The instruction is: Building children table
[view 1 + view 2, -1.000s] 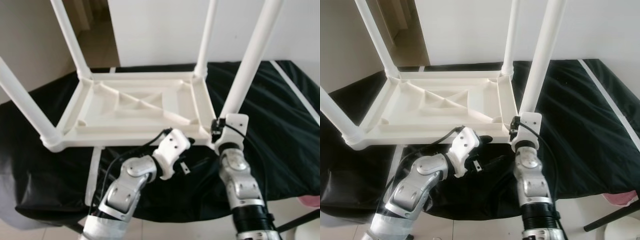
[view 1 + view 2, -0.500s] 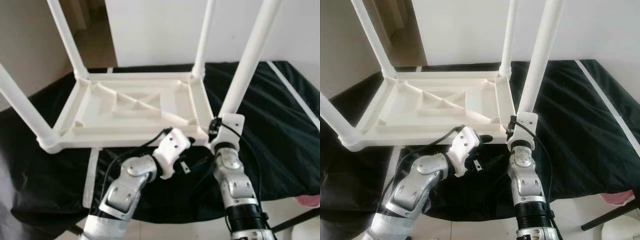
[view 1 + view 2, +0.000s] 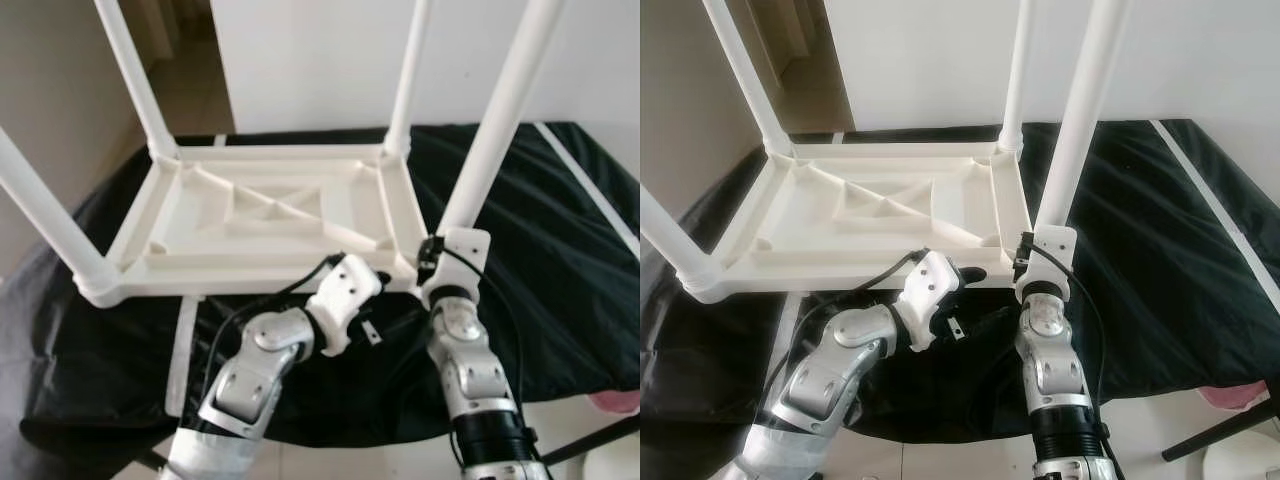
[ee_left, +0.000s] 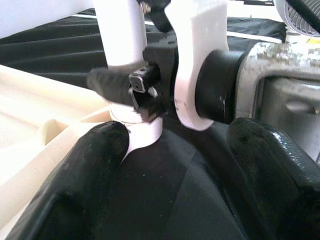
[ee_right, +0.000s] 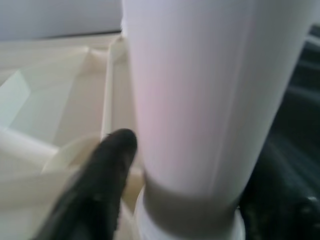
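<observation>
Two grippers, right gripper [image 5: 175, 200] clasping table leg [image 3: 497, 120], left gripper [image 4: 170, 175] beside.

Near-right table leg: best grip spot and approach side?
Grip the near-right leg low on its round shaft, just above the corner socket of the upturned tabletop, coming from the robot's side. The right gripper already straddles it there. The shaft is a plain cylinder standing nearly upright, so fingers close squarely either side.
</observation>
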You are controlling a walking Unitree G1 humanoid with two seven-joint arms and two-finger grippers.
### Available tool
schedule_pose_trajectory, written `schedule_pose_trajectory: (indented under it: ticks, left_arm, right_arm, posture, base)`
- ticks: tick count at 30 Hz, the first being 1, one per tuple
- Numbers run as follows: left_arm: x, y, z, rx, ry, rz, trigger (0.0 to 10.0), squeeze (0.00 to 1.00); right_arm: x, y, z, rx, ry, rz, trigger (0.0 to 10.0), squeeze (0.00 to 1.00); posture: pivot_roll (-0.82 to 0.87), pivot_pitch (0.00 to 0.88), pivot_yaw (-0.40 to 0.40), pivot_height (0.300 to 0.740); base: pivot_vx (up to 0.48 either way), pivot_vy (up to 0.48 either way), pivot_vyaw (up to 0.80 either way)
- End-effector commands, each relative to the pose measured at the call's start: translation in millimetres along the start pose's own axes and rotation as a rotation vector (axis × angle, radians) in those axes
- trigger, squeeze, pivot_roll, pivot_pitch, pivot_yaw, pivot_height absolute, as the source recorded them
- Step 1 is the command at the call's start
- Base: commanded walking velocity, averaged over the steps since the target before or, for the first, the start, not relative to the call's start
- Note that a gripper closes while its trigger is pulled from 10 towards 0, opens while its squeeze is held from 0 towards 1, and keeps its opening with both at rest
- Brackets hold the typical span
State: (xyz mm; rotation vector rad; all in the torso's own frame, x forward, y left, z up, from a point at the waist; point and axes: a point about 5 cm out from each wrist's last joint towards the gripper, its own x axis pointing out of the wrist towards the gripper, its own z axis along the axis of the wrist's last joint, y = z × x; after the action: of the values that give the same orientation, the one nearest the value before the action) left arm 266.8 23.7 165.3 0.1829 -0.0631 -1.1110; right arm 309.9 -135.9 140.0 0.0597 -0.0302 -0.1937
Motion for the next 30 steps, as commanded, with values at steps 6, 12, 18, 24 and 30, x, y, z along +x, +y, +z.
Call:
schedule_pose_trajectory:
  ticks: [6,12,18,24,30]
  left_arm:
    - [2.7,0.9,-2,-0.007,0.000,0.038,10.0,0.00]
    - [2.7,0.6,-2,-0.007,-0.001,0.039,10.0,0.00]
    - [2.1,0.4,-2,-0.007,0.001,0.040,10.0,0.00]
    - [2.9,-0.9,-4,-0.008,0.005,0.033,10.0,0.00]
    - [4.5,1.0,-4,0.005,0.008,0.029,10.0,0.00]
  right_arm:
    - [-5.5,-0.9,-4,0.009,-0.012,0.105,10.0,1.00]
    - [-9.9,-19.5,-3,0.009,-0.045,0.163,10.0,1.00]
    - [-12.7,-37.9,-6,-0.041,-0.049,0.280,10.0,0.80]
    - [-9.5,-58.1,-6,-0.125,-0.037,0.475,10.0,0.00]
    - [1.5,-63.5,2,-0.176,-0.024,0.649,10.0,0.00]
  posture:
    - [-0.06,0.032,0.011,0.740]
    - [-0.06,0.031,0.005,0.740]
    - [-0.07,0.029,0.006,0.740]
    - [-0.07,0.027,0.011,0.740]
    - [-0.07,0.010,0.013,0.740]
  base:
    - [0.000,0.000,0.00]
    - [0.000,0.000,0.00]
    - [0.000,0.000,0.00]
    - [0.000,0.000,0.00]
    - [0.000,0.000,0.00]
